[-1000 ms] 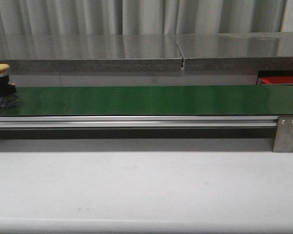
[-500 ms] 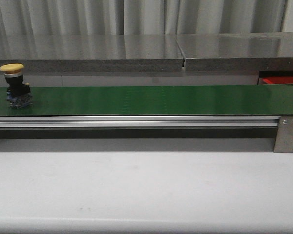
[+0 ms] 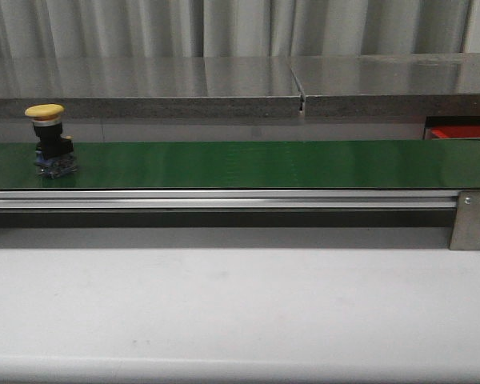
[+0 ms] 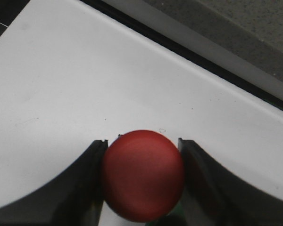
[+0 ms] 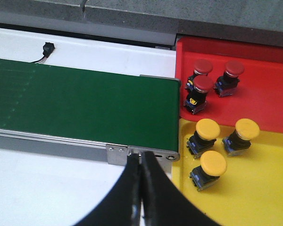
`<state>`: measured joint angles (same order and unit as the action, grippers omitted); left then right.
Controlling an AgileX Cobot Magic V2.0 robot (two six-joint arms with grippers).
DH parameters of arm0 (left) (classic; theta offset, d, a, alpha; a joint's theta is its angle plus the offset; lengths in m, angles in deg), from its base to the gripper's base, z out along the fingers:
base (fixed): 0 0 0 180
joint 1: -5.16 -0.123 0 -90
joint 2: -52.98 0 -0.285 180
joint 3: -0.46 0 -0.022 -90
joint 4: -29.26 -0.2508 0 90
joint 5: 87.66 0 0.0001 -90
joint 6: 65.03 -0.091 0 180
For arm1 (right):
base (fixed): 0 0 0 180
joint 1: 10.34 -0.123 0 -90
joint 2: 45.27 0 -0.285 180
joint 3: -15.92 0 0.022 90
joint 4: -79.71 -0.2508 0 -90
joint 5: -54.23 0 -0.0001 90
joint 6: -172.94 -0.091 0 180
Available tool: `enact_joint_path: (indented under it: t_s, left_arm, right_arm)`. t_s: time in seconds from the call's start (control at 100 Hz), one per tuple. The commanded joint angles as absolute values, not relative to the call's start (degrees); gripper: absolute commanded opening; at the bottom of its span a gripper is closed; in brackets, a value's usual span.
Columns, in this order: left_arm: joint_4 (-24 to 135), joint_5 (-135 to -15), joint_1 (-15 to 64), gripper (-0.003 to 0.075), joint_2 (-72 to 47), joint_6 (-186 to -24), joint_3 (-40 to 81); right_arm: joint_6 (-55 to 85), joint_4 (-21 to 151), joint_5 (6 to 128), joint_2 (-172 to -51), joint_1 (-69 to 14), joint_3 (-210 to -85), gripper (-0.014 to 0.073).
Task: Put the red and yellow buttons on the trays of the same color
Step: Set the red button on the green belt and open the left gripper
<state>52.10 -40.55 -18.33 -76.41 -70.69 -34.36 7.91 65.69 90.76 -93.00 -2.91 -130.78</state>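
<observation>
A yellow button [image 3: 51,140] stood upright on the green conveyor belt [image 3: 264,164], near the belt's left end. Its yellow cap faced up, with the black body and blue base below it resting on the belt surface. The rest of the belt carried nothing. A metal bracket [image 3: 470,218] capped the rail at the belt's right end.

The left gripper [image 4: 142,183] was closed on a red button [image 4: 143,175]. One black finger pressed each side of the round red cap, above the white table surface [image 4: 61,94].

The right gripper [image 5: 140,188] was fully closed, fingertips touching and holding nothing. It hung over the near edge of the belt's right end, just beside the trays.

Past the belt's right end, the red tray [image 5: 269,89] held three red-capped buttons [image 5: 203,84], grouped at the tray's edge nearest the belt. The yellow tray [image 5: 254,197] adjoined the red tray on its near side and held three yellow-capped buttons [image 5: 212,165], standing apart from one another.
</observation>
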Motion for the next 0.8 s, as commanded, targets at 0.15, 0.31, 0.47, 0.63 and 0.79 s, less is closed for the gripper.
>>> enact_joint_path:
  t_s: [0.15,0.31,0.47,0.63,0.79]
  left_arm:
    - [53.2,-45.7,-15.8,0.0221,-63.8,-72.0,-26.5]
    - [53.3,-47.7,-14.5,0.0221,-59.2,-72.0,-20.1]
    - [53.0,-49.2,-14.3,0.0221,-56.5,-72.0,-13.4]
    - [53.0,-53.0,-13.1,0.0221,-54.6,-73.3,-7.1]
    - [53.0,-56.8,-11.5,0.0221,-54.5,-73.4,-2.4]
  right_arm:
    - [8.7,65.7,86.7,-92.9,-2.9,-132.2,-0.0108]
    - [8.7,65.7,86.7,-92.9,-2.9,-132.2,-0.0108]
    - [8.7,65.7,86.7,-92.9,-2.9,-132.2,-0.0108]
    - [8.7,65.7,86.8,-92.9,-2.9,-132.2,-0.0108]
    - [8.7,65.7,86.7,-92.9,-2.9,-132.2,-0.0108]
